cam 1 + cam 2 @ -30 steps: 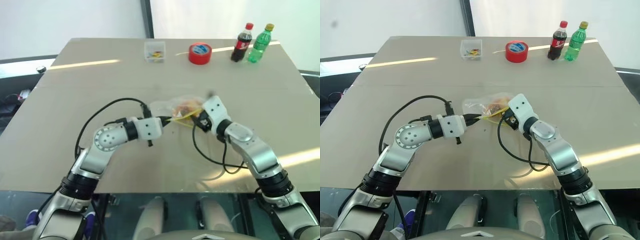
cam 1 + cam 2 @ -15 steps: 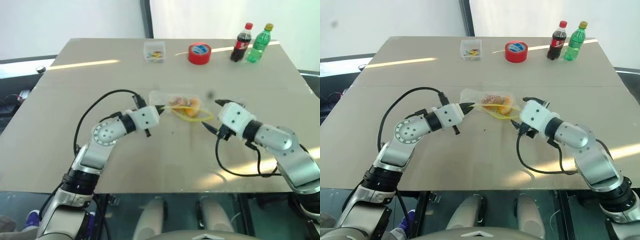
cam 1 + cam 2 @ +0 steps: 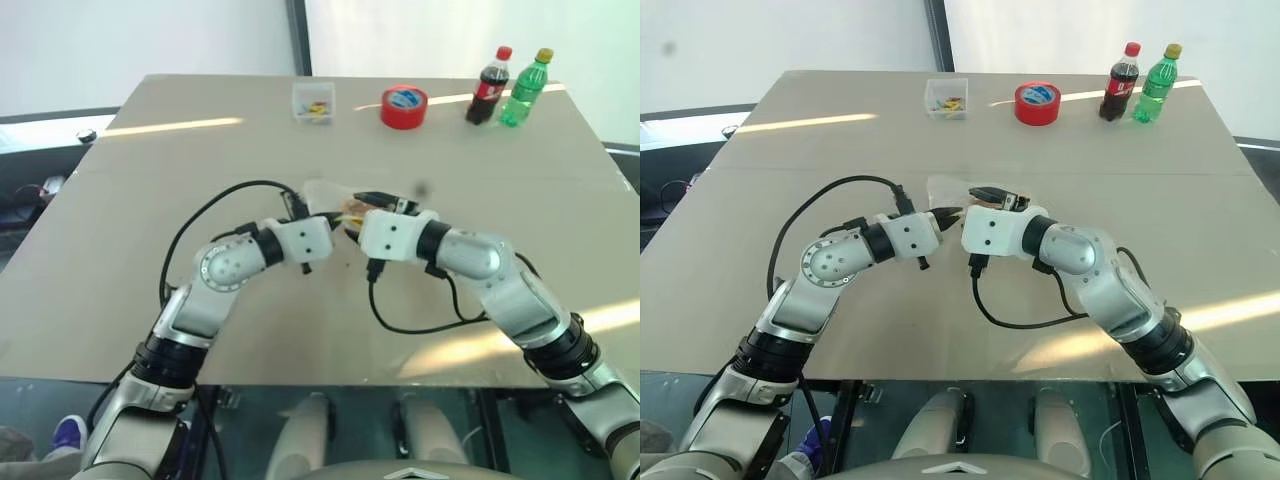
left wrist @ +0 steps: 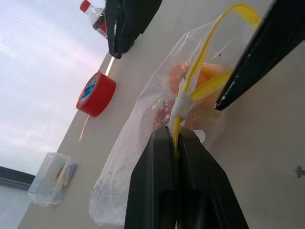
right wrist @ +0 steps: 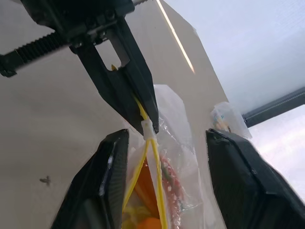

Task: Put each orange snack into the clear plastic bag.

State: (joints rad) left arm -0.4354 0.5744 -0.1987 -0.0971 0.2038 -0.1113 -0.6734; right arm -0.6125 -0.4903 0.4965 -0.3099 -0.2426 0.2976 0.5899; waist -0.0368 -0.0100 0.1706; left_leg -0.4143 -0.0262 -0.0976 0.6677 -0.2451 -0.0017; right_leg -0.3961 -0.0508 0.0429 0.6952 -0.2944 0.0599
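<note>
The left pincer (image 4: 177, 143) is clamped on the yellow seal strip (image 4: 200, 71) of the clear plastic bag (image 4: 143, 157), near the middle of the head views. The right pincer (image 5: 164, 157) straddles the bag's mouth, fingers apart, gripping nothing. The orange snacks (image 4: 200, 76) lie inside. A red tape roll (image 3: 404, 106) sits on the bench (image 3: 120, 250), upper centre.

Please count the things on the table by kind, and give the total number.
Bottles: 2, cola bottle, green bottle
Tape rolls: 1, red tape roll
Small boxes: 1, clear box
Plastic bags: 1, clear plastic bag
Orange snacks in the bag: 2, orange snacks
Total: 7
</note>
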